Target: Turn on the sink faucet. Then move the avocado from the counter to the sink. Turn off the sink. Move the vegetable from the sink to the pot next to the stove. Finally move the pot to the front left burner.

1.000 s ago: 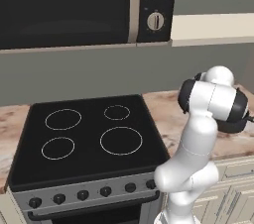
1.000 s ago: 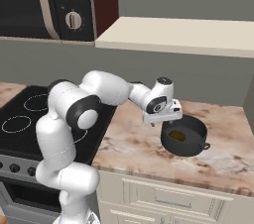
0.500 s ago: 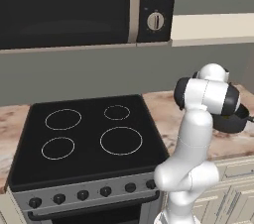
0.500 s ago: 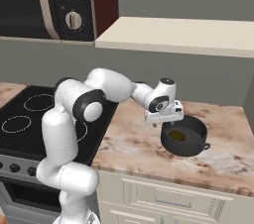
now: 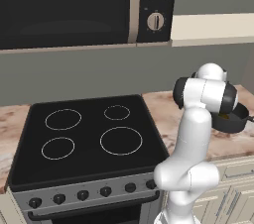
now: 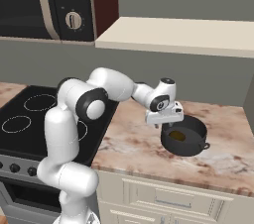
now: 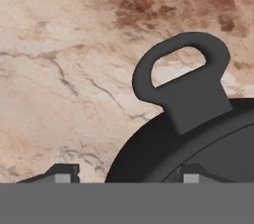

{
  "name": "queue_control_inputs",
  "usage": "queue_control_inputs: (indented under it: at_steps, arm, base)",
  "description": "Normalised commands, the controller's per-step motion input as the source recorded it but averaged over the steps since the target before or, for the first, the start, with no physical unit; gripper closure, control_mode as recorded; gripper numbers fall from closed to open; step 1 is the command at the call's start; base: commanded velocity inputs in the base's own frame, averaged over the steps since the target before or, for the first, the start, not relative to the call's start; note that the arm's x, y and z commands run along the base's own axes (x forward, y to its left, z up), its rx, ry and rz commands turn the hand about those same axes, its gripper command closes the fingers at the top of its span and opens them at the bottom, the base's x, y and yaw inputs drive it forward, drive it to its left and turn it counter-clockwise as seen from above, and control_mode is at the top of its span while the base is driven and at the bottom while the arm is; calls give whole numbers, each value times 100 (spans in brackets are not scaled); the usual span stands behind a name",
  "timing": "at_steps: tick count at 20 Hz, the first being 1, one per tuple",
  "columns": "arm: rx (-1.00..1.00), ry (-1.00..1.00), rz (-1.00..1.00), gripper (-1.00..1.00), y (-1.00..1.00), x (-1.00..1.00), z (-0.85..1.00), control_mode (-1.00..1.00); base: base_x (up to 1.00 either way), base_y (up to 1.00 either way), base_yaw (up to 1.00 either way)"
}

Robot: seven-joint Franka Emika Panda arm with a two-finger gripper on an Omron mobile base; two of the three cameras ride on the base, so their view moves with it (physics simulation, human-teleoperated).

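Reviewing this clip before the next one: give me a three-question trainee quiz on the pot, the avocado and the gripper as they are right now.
1. True or false: the pot already stands on a burner of the stove.
2. Where is the avocado? A) on the bare counter B) inside the pot C) on the stove
3. Fill in: the gripper sits at the pot's rim on the side towards the ____.

Key:
1. False. The pot stands on the marbled counter, to the right of the stove.
2. B. A brownish-olive shape lies on the pot's floor.
3. Stove. In the hand view one finger tip is outside the pot wall and one over it, beside the loop handle; the jaws are not shut.
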Motion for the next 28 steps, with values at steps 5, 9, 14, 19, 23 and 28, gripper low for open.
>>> queue_control_inputs:
  at_steps: [5, 9, 14, 19, 23, 28]
  arm:
    - [-1, -1, 0, 100, 0, -5, -8, -100]
    - [0, -13, 0, 100, 0, -41, 7, -100]
    - [-1, -17, 6, 100, 17, -54, 26, -100]
    - [-8, -7, 14, 100, 73, -49, 20, -100]
    - [-11, -1, 20, 100, 99, -31, 32, -100]
    - [-13, 0, 21, 100, 100, -31, 44, -100]
  base:
    - [0, 0, 0]
    - [0, 0, 0]
    - [0, 0, 0]
    - [0, 0, 0]
    - [0, 0, 0]
    - [0, 0, 0]
